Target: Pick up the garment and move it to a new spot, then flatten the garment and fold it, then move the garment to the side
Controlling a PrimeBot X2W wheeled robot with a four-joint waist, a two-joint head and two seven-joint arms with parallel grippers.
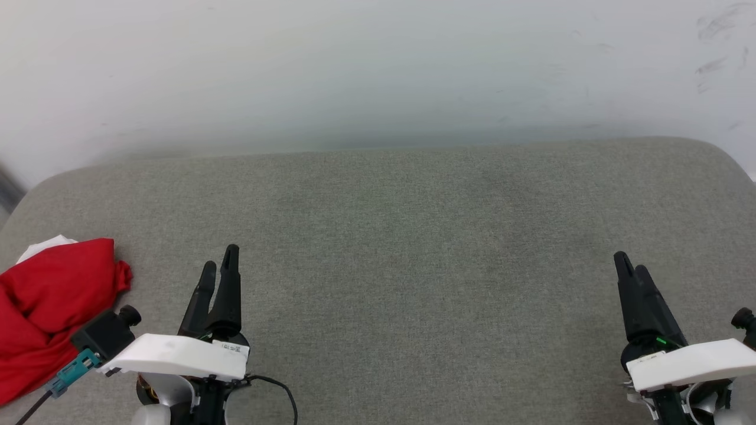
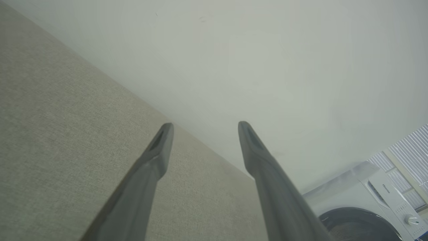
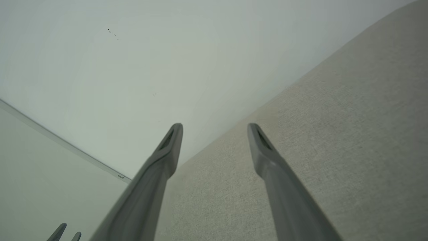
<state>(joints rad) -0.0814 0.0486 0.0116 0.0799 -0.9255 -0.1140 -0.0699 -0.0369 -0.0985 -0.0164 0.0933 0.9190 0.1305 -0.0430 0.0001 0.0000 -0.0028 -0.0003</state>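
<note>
The bright red soft T-shirt with a white sleeve (image 1: 50,301) lies bunched at the left edge of the grey woven upholstered surface (image 1: 413,236), just beside the left arm's black wrist camera (image 1: 106,333). It looks unfolded, so pickup likely comes first. The left gripper (image 1: 220,257) and right gripper (image 1: 629,263) hover high above the surface and well apart, fingers pointing toward the white wall (image 1: 378,71), jaws spread wide, holding nothing.

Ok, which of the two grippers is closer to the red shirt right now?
The left gripper: the red garment lies bunched just off its outer side, while the right gripper sits far across the grey cushion.
</note>
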